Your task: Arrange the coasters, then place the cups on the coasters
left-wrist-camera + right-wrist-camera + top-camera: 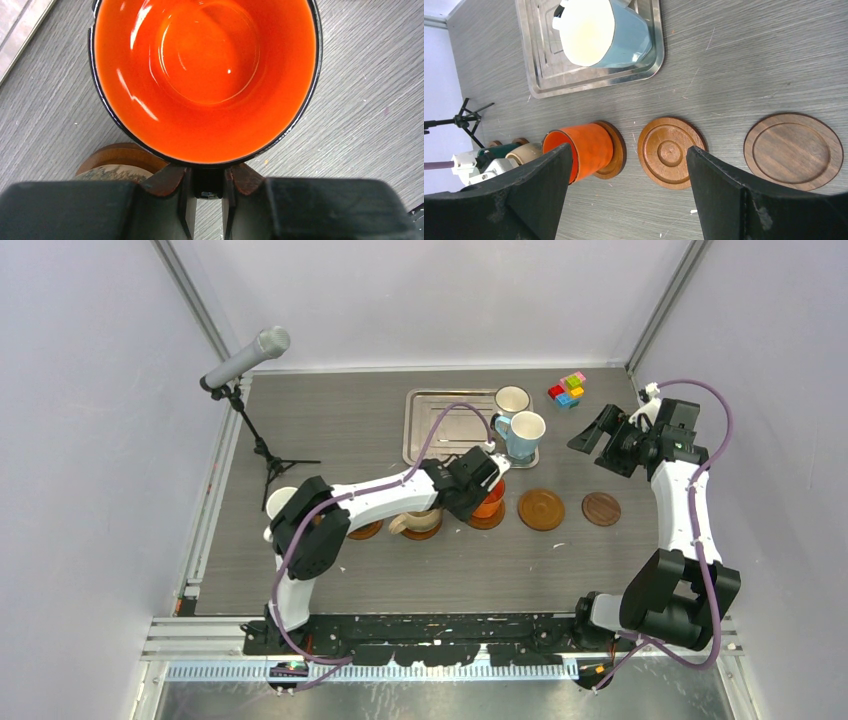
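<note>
Finding: the glossy orange ceramic mug [205, 75] sits on a round brown wooden coaster [616, 150], mid-row. The left gripper [207, 180] has its jaws narrow, pinching the mug's near side. The right gripper [596, 432] is spread wide and empty. Assessment: rigid, slick glaze, chip-prone; the handle looks the surest purchase.

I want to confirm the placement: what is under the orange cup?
A brown coaster lies under the orange cup; only its edge shows. Its centre is covered, and the cup rests on it.
</note>
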### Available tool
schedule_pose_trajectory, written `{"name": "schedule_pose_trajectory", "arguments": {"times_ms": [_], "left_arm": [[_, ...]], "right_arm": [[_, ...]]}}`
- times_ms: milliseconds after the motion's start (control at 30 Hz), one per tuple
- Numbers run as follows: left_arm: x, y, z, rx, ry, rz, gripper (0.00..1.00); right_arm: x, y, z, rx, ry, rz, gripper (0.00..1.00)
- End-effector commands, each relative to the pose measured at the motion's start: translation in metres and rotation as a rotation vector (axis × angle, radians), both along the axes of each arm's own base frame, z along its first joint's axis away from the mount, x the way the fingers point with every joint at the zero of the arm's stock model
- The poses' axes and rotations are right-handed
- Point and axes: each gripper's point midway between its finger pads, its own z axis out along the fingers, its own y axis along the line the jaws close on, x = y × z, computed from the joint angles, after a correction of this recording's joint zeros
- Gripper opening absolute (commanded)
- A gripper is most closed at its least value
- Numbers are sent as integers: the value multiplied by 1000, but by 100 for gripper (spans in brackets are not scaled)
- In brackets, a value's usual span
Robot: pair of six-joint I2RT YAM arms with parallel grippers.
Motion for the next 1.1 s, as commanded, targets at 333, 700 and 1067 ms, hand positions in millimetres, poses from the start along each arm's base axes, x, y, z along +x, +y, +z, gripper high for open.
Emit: {"name": "schedule_pose_trajectory", "arguments": {"times_ms": [333,700,1067], "left_arm": [[-6,-9,40,-70,-93,-5,63],[10,-3,117,-28,-258,-329,100],[80,-4,143,-1,-257,-831,96]], "right_arm": [[5,-4,3,-14,-25,-4,88],[5,-1,4,-5,-33,18,88],[3,-1,7,-8,-44,23,88]]}}
